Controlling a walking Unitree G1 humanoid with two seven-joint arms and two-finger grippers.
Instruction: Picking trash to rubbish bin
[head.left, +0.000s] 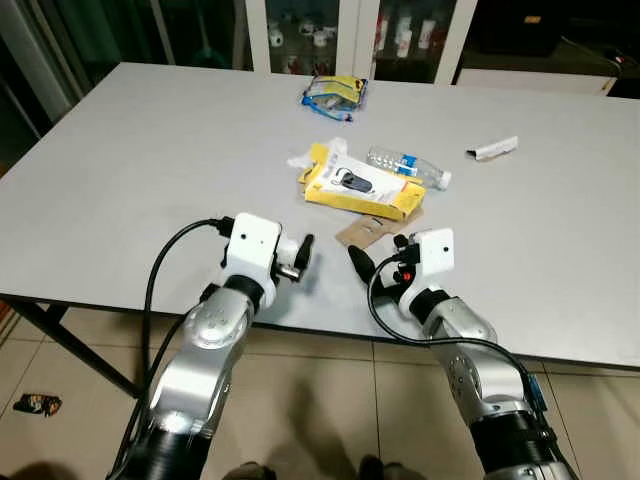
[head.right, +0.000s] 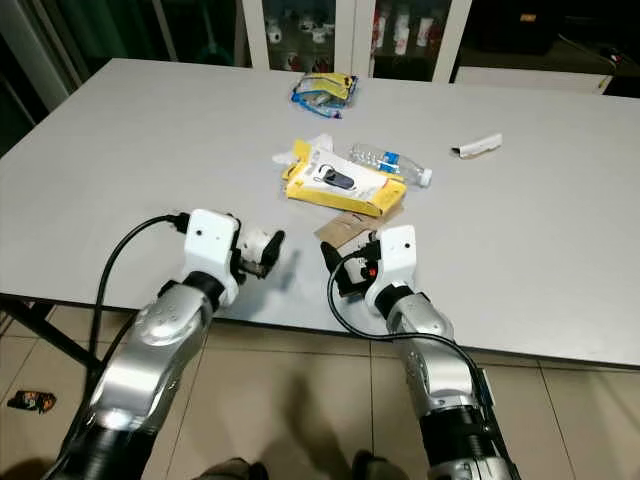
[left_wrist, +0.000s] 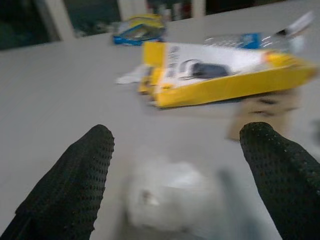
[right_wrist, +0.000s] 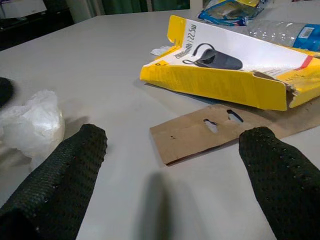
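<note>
Jaws first: my left gripper (left_wrist: 175, 165) stands spread wide over the near edge of the table (head.left: 130, 170), and between its two fingers (left_wrist: 75, 175) lies a crumpled white wad (left_wrist: 170, 200), blurred but clearly not yet pinched. My right gripper (right_wrist: 170, 175) is just as wide apart and holds nothing; it points at the brown card (right_wrist: 220, 130), which lies flat just ahead of it, partly tucked under the yellow box (right_wrist: 225, 75).

Moving outward, the box lies open on its side with a dark power bank pictured on its face, and a clear bottle (head.left: 405, 166) with a blue label rests against its far side. Something small and white pokes out at the box's left end (a scrap of paper, I think, but I cannot be sure). Farther off near the table's back edge sits a blue-and-yellow wrapper (head.left: 335, 95), and well apart to my right a white wrapper (head.left: 492, 148). Down on the floor by my left side there is a small dark scrap (head.left: 37, 404), possibly more litter.

By my reckoning the job is barely started. Every piece I can see rests on the table or the floor, and nothing is lifted. The wad looks like the first pick, then the card, box, bottle and both wrappers remain, each needing a carry to the bin.
</note>
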